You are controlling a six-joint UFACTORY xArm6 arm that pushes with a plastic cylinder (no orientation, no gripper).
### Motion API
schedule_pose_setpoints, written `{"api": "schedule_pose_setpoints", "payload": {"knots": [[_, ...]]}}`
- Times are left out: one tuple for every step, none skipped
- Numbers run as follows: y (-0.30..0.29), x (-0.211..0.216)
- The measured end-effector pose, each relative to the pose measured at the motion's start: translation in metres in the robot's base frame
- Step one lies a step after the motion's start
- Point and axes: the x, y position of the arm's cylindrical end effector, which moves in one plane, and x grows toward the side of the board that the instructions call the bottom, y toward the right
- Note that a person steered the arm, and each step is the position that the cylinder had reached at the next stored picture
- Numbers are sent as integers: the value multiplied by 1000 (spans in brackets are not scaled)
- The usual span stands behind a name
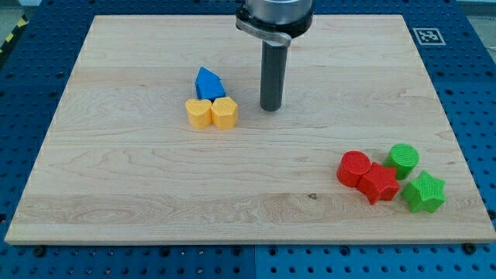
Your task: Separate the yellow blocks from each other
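Observation:
Two yellow blocks lie touching side by side left of the board's middle: a yellow heart-shaped block (198, 113) on the left and a yellow hexagon-like block (225, 112) on the right. Two blue blocks, a triangle and a cube touching each other, sit just above them. My tip (270, 108) rests on the board to the right of the yellow pair, a small gap away from the right yellow block and level with it.
At the view's lower right lies a cluster: a red cylinder (354, 168), a red star-like block (379, 183), a green cylinder (403, 160) and a green star (424, 192). The wooden board (139, 194) sits on a blue perforated table. A fiducial marker (427, 36) is at the top right corner.

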Motion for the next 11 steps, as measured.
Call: {"api": "schedule_pose_setpoints", "payload": {"knots": [[-3, 0], [-33, 0], [-50, 0], [-52, 0], [-72, 0], [-103, 0], [-107, 0], [-102, 2], [-97, 29], [-97, 42], [-98, 40]]}}
